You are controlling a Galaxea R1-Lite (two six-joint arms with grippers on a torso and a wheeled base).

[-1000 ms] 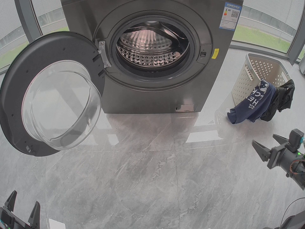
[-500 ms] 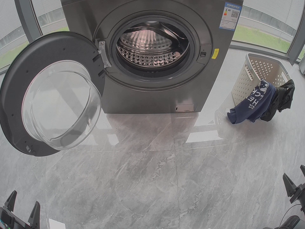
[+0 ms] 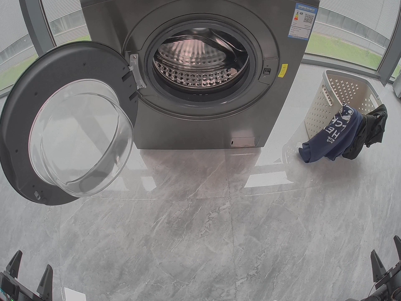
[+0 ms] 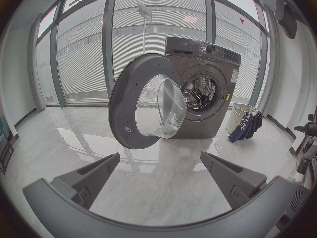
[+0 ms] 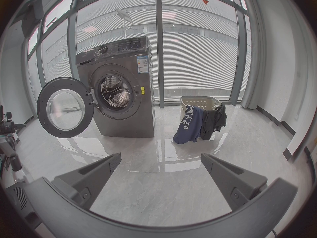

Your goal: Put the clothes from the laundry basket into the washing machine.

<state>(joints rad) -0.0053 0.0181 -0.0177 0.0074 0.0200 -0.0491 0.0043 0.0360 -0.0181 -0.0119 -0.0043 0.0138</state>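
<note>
Sticker [image 3: 303,21] on washing machine [image 3: 184,126] front

Dark grey washing machine [image 3: 217,122], shiny silver drum [image 3: 196,65] dotted with holes, dark grey door [image 3: 50,70] with see-through window, cream laundry basket [image 3: 318,110] with tiny holes, dark blue shirt [image 3: 334,138] with white letters, black cloth [image 3: 372,128] at its 3 o'clock, pale grey streaky floor [image 3: 200,235]
</note>
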